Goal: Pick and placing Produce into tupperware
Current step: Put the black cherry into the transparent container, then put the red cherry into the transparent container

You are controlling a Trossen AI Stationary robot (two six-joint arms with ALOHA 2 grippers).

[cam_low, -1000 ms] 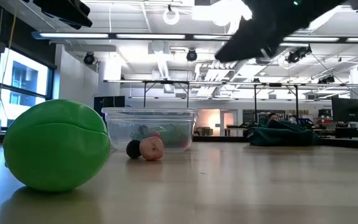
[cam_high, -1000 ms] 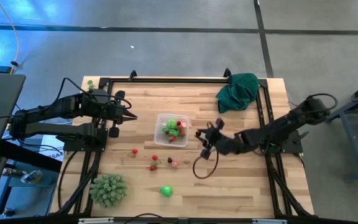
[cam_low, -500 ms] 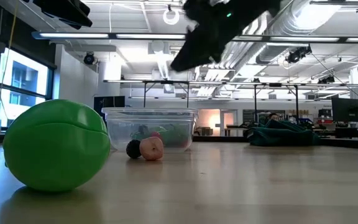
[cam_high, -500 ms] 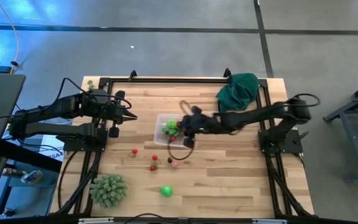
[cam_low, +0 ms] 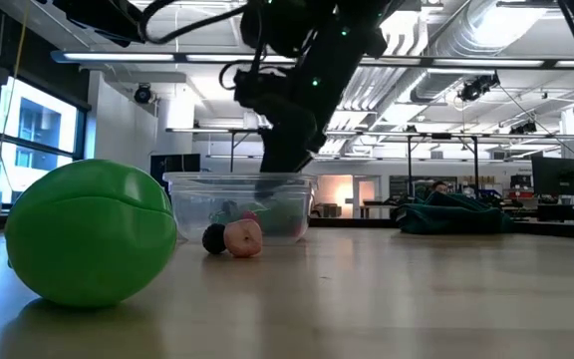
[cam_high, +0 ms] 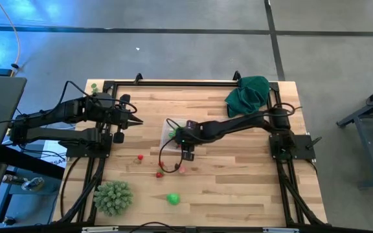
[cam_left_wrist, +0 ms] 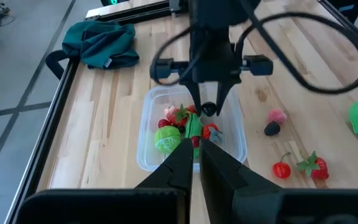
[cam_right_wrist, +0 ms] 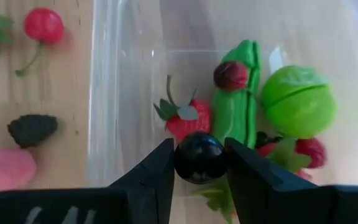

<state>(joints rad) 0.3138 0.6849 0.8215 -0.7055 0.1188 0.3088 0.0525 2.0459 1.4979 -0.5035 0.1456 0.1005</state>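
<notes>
Right wrist view: right gripper pinches a glossy black round fruit above the clear tupperware at mid-table, holding red and green produce. Left gripper clenched, empty.

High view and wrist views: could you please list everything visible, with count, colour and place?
table: one, light wood, under everything
tupperware: one, clear, middle of the table
produce inside: at least five, red and green, in the tupperware
loose produce: about five, red, pink and dark, on the wood beside the tupperware
green ball: one, bright green, alone, beyond the loose produce
spiky ball: one, pale green, table corner on the left arm's side
cloth: one, dark green, crumpled at the opposite corner
black berry: one, black, held above the tupperware
left gripper: shut, empty, left of the tupperware
right gripper: shut on the black berry, over the tupperware
</notes>
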